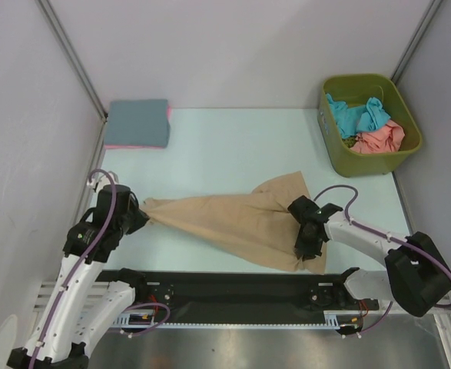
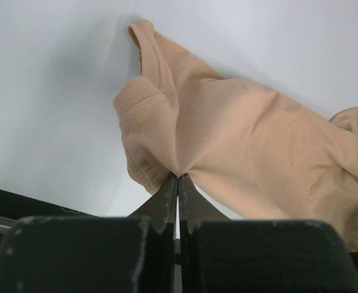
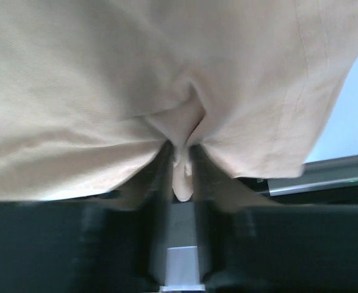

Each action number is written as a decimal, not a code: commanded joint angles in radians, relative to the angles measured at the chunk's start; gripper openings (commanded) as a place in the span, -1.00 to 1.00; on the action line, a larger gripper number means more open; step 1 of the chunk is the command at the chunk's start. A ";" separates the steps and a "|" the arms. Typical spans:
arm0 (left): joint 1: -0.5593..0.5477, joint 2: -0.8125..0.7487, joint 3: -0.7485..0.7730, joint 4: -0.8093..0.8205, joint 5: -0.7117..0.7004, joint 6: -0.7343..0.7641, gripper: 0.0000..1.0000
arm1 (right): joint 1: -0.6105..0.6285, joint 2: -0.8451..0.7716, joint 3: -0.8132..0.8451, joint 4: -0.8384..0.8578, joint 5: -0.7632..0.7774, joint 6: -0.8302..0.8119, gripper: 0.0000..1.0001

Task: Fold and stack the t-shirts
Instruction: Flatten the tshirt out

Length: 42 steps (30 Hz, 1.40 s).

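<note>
Two grips hold the tan t-shirt [image 1: 237, 219], stretched across the table [image 1: 233, 146]; left gripper [image 2: 177, 178] clamps a bunched end; right gripper [image 3: 182, 160] pinches a fold. From above, cloth hides its fingertips.

An olive-green rectangular plastic bin [image 1: 371, 163] stands at the far right corner of the pale blue worktop [image 1: 233, 146], enclosed by grey walls [image 1: 240, 46].

1. Site: robot lab test cell.
2. Enclosure: plain pale walls [image 1: 233, 46] on metal posts [image 1: 71, 58] box in a pale counter [image 1: 225, 146].
3. Rig: left arm [image 1: 87, 261] and right arm [image 1: 363, 234] bolted to a black rail [image 1: 233, 288] at the near edge; purple cables [image 1: 106, 223] exposed.
4. Props: tan shirt [image 1: 233, 223], olive bin [image 1: 406, 127].
</note>
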<state>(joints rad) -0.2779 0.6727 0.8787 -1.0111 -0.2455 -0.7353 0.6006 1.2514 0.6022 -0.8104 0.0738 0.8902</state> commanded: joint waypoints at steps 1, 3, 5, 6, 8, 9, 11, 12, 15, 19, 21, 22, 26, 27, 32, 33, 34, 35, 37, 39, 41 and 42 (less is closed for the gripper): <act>0.014 -0.021 0.063 -0.020 -0.058 0.039 -0.99 | 0.016 0.046 0.002 0.108 0.021 0.003 -0.72; 0.014 -0.028 0.078 -0.032 -0.070 0.056 -0.99 | 0.040 0.036 0.033 0.053 0.053 -0.010 -1.00; 0.014 -0.035 0.120 -0.050 -0.090 0.073 -0.99 | 0.070 -0.009 0.102 -0.049 0.118 -0.014 -1.00; 0.014 -0.033 0.140 -0.058 -0.098 0.094 -0.99 | 0.096 -0.032 0.128 -0.080 0.135 -0.020 -1.00; 0.014 -0.024 0.221 -0.061 -0.100 0.125 -0.99 | 0.111 -0.116 0.224 -0.149 0.156 -0.063 -1.00; 0.014 -0.019 0.285 -0.060 -0.100 0.160 -0.99 | 0.116 -0.141 0.257 -0.165 0.153 -0.083 -1.00; 0.014 0.002 0.359 -0.060 -0.101 0.189 -0.99 | 0.120 -0.225 0.369 -0.179 0.123 -0.172 -1.00; 0.014 0.010 0.431 -0.055 -0.101 0.220 -0.99 | 0.122 -0.257 0.408 -0.180 0.116 -0.198 -1.00; 0.014 0.024 0.558 -0.044 -0.087 0.275 -0.99 | 0.133 -0.380 0.524 -0.205 0.121 -0.227 -1.00; 0.014 0.015 0.678 -0.015 -0.038 0.335 -1.00 | 0.134 -0.541 0.626 -0.233 0.156 -0.231 -1.00; 0.014 0.007 0.727 -0.009 -0.005 0.352 -0.99 | 0.134 -0.625 0.653 -0.231 0.196 -0.227 -1.00; 0.014 0.007 0.739 -0.009 0.003 0.349 -0.99 | 0.134 -0.641 0.660 -0.230 0.211 -0.227 -1.00; 0.014 0.042 0.782 -0.046 0.025 0.303 -1.00 | 0.133 -0.649 0.692 -0.150 0.204 -0.257 -1.00; 0.014 0.054 0.792 -0.049 0.026 0.295 -0.99 | 0.133 -0.647 0.709 -0.130 0.211 -0.264 -1.00; 0.014 0.070 0.666 -0.053 0.110 0.185 -0.97 | 0.134 -0.586 0.668 -0.017 0.290 -0.307 -1.00; 0.014 0.070 0.589 -0.063 0.115 0.151 -0.99 | 0.133 -0.555 0.665 -0.009 0.249 -0.312 -1.00; 0.014 0.073 0.554 -0.076 0.135 0.124 -0.99 | 0.131 -0.534 0.656 -0.007 0.197 -0.303 -1.00; 0.014 0.083 0.516 -0.087 0.149 0.082 -0.99 | 0.133 -0.506 0.637 -0.004 0.186 -0.260 -1.00; 0.014 0.108 0.390 -0.104 0.166 0.036 -0.99 | 0.133 -0.504 0.593 -0.010 0.199 -0.225 -1.00; 0.014 0.175 0.265 -0.083 0.227 0.034 -0.92 | 0.104 -0.495 0.536 -0.025 0.175 -0.201 -1.00; 0.014 0.229 0.197 -0.037 0.267 0.068 -0.59 | 0.064 -0.440 0.524 -0.076 0.133 -0.212 -1.00; 0.013 0.266 0.159 -0.006 0.265 0.089 -0.33 | 0.042 -0.414 0.525 -0.102 0.118 -0.224 -1.00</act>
<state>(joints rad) -0.2718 0.8661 1.1194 -1.0733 -0.0547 -0.6353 0.6914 0.7979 1.1259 -0.8757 0.2371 0.6586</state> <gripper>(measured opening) 0.247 0.022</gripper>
